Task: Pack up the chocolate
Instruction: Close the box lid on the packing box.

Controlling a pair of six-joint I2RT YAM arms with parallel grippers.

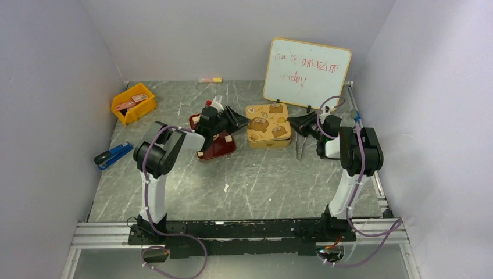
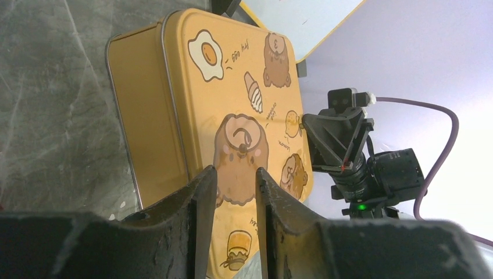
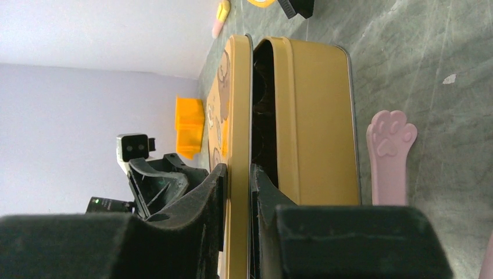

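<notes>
The gold tin [image 1: 268,126] with bear pictures stands mid-table. My right gripper [image 1: 292,124] is at its right edge. In the right wrist view this gripper [image 3: 237,171] is shut on the rim of the tin's lid [image 3: 238,110], which stands a little off the base [image 3: 314,116], a dark gap between them. My left gripper [image 1: 243,120] is at the tin's left edge. Its jaws [image 2: 232,174] are open over the lid [image 2: 232,87] with nothing between them. A few pale chocolate pieces [image 1: 228,139] show on the dark red tray [image 1: 216,150], mostly hidden under the left arm.
A whiteboard [image 1: 307,71] leans behind the tin. Tongs with pink paw tips [image 3: 390,154] [image 1: 300,145] lie right of the tin by my right arm. A yellow bin [image 1: 134,103] and a blue stapler [image 1: 113,154] sit at the left. A pale speck [image 1: 226,187] lies in front.
</notes>
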